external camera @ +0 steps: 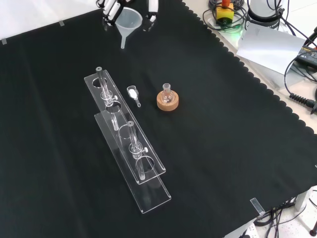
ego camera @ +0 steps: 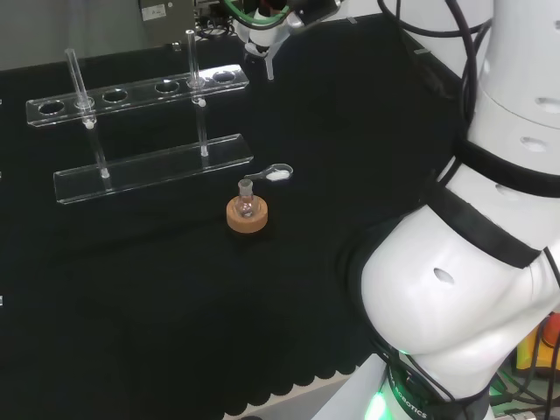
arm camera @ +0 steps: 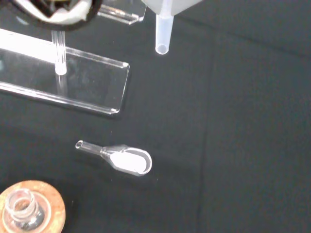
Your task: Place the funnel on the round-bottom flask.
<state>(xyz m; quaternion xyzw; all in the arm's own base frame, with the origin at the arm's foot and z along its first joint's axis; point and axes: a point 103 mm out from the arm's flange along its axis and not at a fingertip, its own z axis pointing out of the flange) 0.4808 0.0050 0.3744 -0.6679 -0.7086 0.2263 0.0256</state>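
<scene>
Now, gripping the funnel (external camera: 130, 20), the robot hand (external camera: 113, 10) should carry it upright toward the flask (external camera: 167, 94) standing well apart and lower its spout straight into the neck.

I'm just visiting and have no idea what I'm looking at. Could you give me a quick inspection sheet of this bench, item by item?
Surface: black cloth over the bench, scalloped at its edge.
Job's things: a clear funnel held up in the air, spout pointing down; a small round flask standing upright in a cork ring, neck open, nothing on it yet.
Clutter: a clear rack with glass tubes standing in it; a small glass scoop with white powder, lying between rack and flask.
Hand: the hand is curled round the funnel's rim.
Cables: black cables off the cloth, front view's right.
Surroundings: a sheet of paper beside the bench edge.
</scene>
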